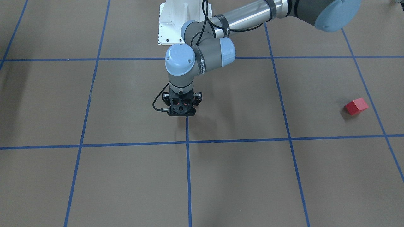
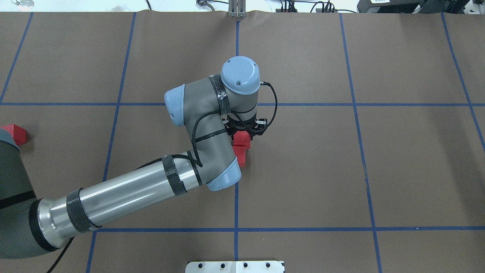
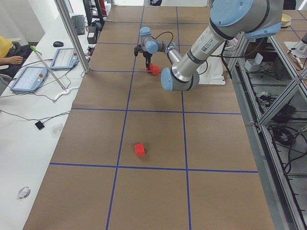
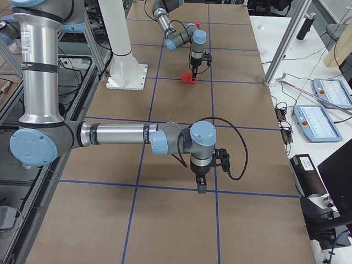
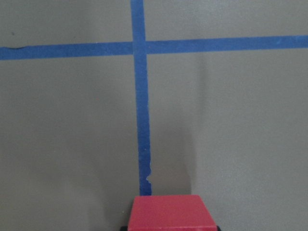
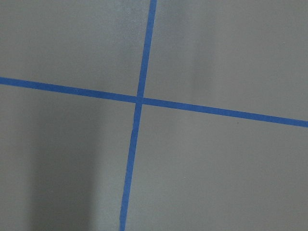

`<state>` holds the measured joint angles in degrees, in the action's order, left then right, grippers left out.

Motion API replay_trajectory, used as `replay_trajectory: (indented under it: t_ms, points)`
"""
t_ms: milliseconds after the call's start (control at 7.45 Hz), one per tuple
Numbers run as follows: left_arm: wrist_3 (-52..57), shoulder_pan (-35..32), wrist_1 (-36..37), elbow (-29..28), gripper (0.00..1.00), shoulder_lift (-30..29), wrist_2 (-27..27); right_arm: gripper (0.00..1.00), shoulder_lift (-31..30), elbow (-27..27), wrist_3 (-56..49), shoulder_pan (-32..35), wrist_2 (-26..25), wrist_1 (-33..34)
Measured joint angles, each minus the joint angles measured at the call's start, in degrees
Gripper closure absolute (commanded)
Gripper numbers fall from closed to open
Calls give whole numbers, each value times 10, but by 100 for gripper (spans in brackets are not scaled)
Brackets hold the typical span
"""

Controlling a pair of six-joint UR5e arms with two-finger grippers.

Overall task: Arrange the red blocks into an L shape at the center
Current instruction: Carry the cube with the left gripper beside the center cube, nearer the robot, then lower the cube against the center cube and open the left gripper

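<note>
At the left edge of the overhead view a stray red block [image 2: 16, 131] is seen. It is partly cut off by the arm's shoulder, lies beyond the next grid line, and is well apart from the other two. The left arm [image 2: 125, 197] is stretched from that corner across to the center [image 2: 265, 159], with its elbow overhanging the ground just left of the middle blue tape line [image 2: 236, 201].

The left gripper [image 2: 243, 132] is pointed straight down there, and a held red block [image 2: 242, 141] is pinched in it. In the left wrist view dark fingertips [image 5: 217, 227] are pressed against both lower sides of the cube, which sits over the tape line, mostly to one side. Whether the cube is resting on the surface or raised cannot be told. A second red block [image 2: 240, 157] is set against its near face, touching, shifted slightly left and half hidden by the elbow.

Right of the pair only brown surface and grid lines are shown as far as the view's right edge — the widest free room. The white base plate [image 2: 235, 266] is cut by the bottom edge.

The right gripper [image 4: 201, 184] is seen in the right side view alone, hung over a tape crossing near the table's right end — well apart from the blocks. Whether it is spread or closed cannot be told.
</note>
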<state>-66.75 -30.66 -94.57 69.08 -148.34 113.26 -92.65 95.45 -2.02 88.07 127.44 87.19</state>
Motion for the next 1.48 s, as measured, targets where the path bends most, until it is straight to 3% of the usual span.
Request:
replay_trajectory:
  t_ms: [1477]
  points:
    - [-2, -1, -1, 5, 59, 12, -7, 1, 0, 0, 0, 0, 0, 0]
